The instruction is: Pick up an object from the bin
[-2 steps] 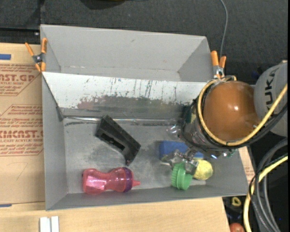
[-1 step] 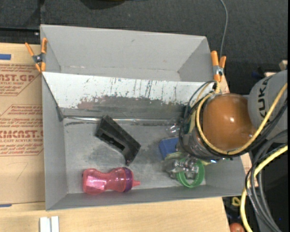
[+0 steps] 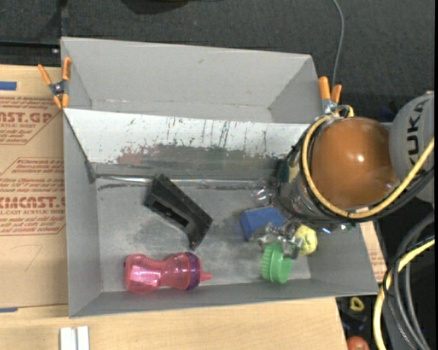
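Note:
My gripper (image 3: 283, 235) is low at the bin's right side, partly under the arm's orange dome. It hangs right over a small cluster: a blue block (image 3: 257, 221) on its left, a green round-capped piece (image 3: 277, 265) just below it, and a yellow piece (image 3: 306, 240) on its right. The view does not let me tell whether any of them is between its jaws.
A black stapler-like tool (image 3: 177, 208) lies slanted in the middle of the bin floor. A pink bottle (image 3: 164, 273) lies on its side near the front wall. The arm and its cables cover the bin's right rim.

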### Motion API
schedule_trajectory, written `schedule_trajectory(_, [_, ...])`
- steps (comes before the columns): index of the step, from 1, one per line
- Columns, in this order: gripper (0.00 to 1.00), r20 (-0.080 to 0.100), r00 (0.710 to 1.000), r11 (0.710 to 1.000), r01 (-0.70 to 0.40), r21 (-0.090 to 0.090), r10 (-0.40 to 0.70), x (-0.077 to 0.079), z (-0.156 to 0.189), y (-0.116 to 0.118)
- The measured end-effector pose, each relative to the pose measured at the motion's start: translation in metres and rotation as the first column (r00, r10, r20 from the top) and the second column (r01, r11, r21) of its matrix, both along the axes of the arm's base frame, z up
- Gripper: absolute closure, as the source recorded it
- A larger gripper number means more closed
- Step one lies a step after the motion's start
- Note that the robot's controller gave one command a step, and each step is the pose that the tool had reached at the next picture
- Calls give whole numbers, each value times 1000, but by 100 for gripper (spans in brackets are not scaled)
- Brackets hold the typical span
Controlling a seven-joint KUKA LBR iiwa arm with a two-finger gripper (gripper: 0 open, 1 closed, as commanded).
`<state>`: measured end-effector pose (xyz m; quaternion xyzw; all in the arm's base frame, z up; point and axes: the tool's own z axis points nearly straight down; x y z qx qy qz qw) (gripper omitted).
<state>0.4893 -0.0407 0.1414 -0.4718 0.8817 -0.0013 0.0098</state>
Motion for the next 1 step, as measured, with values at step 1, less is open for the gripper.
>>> schedule_trajectory(1, [100, -17, 986, 986, -165, 4, 165, -8, -54, -28])
